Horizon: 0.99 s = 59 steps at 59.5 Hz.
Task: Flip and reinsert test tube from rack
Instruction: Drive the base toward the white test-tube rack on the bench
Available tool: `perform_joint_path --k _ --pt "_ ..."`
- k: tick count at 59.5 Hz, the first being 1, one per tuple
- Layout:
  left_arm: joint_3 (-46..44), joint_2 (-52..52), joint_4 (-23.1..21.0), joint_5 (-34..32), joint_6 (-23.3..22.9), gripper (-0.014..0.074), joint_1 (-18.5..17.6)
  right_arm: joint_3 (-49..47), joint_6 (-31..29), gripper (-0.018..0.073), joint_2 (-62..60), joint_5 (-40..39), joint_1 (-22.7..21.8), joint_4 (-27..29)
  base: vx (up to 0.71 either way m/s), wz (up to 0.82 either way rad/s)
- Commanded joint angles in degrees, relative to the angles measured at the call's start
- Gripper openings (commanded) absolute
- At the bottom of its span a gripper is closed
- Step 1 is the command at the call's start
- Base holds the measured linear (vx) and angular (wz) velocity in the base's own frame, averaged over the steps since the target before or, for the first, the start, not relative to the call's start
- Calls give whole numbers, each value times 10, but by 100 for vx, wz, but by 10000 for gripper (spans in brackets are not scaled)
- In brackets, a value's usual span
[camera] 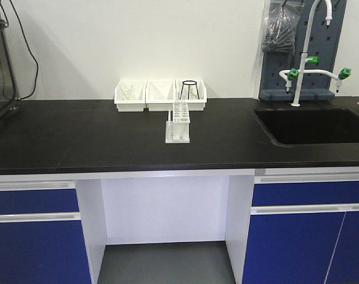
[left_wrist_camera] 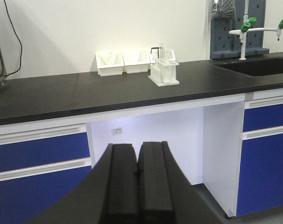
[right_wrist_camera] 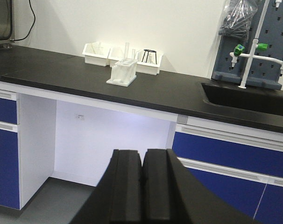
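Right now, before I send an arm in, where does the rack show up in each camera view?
Exterior front view: the rack stands on the black counter, near centre, in the upper half.
Left wrist view: rack, upper part, right of centre.
Right wrist view: rack, upper part, left of centre.
Shared landmark: the row of white bins at the wall behind it, seen in all three.

The rack (camera: 178, 123) is faced squarely and from above in the exterior view. By both wrist views it is seen from lower, seemingly from left of it and right of it respectively. The rack and counter (camera: 79, 136) are shared by all.
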Motion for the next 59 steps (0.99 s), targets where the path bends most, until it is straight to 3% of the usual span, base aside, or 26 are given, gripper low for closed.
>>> perform_joint_path --k 1,59 --pt "-3 -5 0 -46 -1 -6 0 1 -2 -7 9 -45 -3 -3 0 0" --pt "-3 -5 0 -46 -1 -6 0 1 -2 -7 9 -45 -3 -3 1 1"
